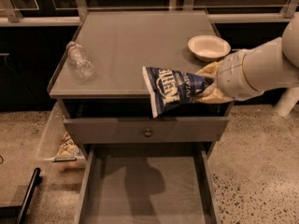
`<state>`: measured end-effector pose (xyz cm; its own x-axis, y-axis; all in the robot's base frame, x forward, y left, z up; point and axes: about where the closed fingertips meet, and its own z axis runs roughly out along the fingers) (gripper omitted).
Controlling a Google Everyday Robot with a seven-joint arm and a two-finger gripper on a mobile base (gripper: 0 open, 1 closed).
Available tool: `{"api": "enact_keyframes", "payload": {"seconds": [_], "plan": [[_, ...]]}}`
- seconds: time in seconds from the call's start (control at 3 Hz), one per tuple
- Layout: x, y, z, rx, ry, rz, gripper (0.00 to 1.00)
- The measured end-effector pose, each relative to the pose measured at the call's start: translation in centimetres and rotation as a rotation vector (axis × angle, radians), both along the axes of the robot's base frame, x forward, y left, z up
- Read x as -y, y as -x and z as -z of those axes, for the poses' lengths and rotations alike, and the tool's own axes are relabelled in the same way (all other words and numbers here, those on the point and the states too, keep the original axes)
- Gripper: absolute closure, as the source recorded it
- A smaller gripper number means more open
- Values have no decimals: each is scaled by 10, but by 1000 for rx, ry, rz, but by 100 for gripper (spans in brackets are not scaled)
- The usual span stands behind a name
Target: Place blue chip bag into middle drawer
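midair, pincer (pixel 209 84) grips bag (pixel 171 88) over tabletop edge (pixel 103 95)

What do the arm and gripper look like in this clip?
The arm is smooth, off-white and thick, built of rounded cylindrical segments with a wider collar at the wrist. The gripper, at the front right edge of the cabinet beside the bag, has tan, yellowish fingers. No cables, markings or sleeves show.
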<state>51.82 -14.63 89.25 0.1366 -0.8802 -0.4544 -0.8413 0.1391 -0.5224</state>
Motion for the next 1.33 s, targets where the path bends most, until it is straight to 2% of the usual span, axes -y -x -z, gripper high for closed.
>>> {"api": "enact_keyframes", "payload": {"seconds": [0.33,0.67,1.0,1.33], "plan": [[11,19,19,-65,-16,-12,100],[10,19,19,-68,-16,-14,100],[5,16,40,-89,-8,-35,100],[4,27,97,-149,-24,-38,100]]}}
